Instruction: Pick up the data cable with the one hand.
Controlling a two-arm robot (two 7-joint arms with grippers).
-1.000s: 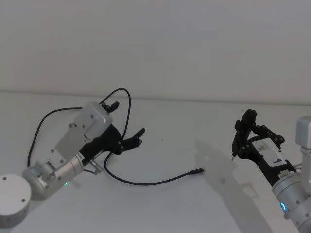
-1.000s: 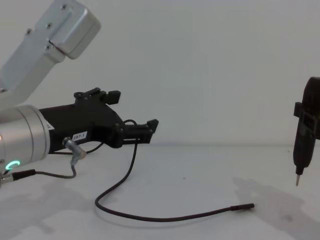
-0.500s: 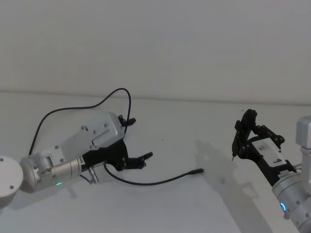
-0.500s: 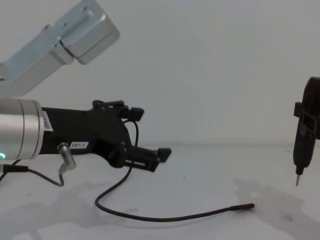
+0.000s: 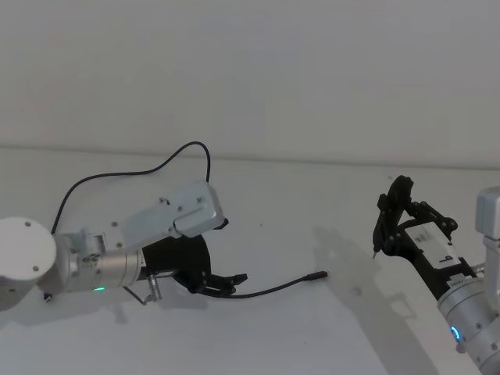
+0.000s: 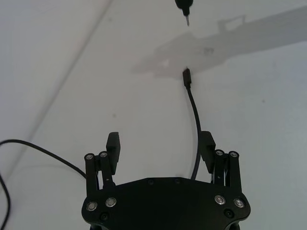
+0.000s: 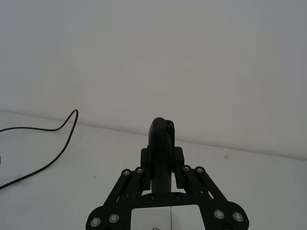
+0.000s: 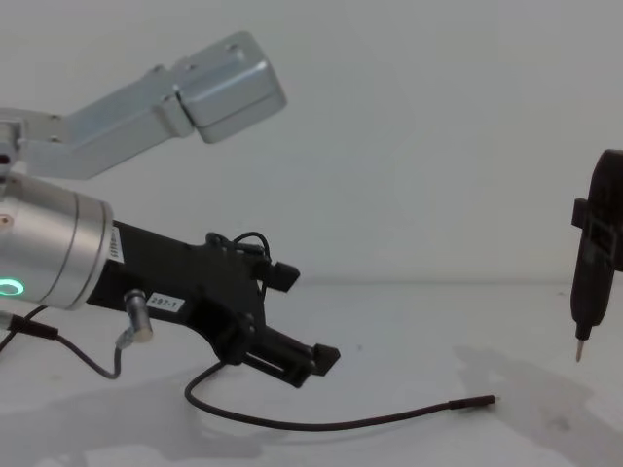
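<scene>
Left wrist view has the left tool [image 6: 160, 148] spread wide and low over the white bench [image 6: 259, 124], gripping nothing. In the chest view a small white label [image 8: 167, 305] on its black body seems to read 297-1, and a green ring light [image 8: 10, 287] glows on the silver arm behind it. The data cable [image 6: 195, 120] is a thin black cord lying on the bench. It passes between the open fingers, close beside one finger [image 6: 207, 146]. Its slightly thicker dark plug tip [image 6: 187, 76] lies well ahead of the fingertips, and behind the tool the cord sweeps back in a wide arc. Far beyond the plug, the right tool [image 7: 162, 160] is clamped around a pointed black probe [image 7: 161, 134] held off the bench.
</scene>
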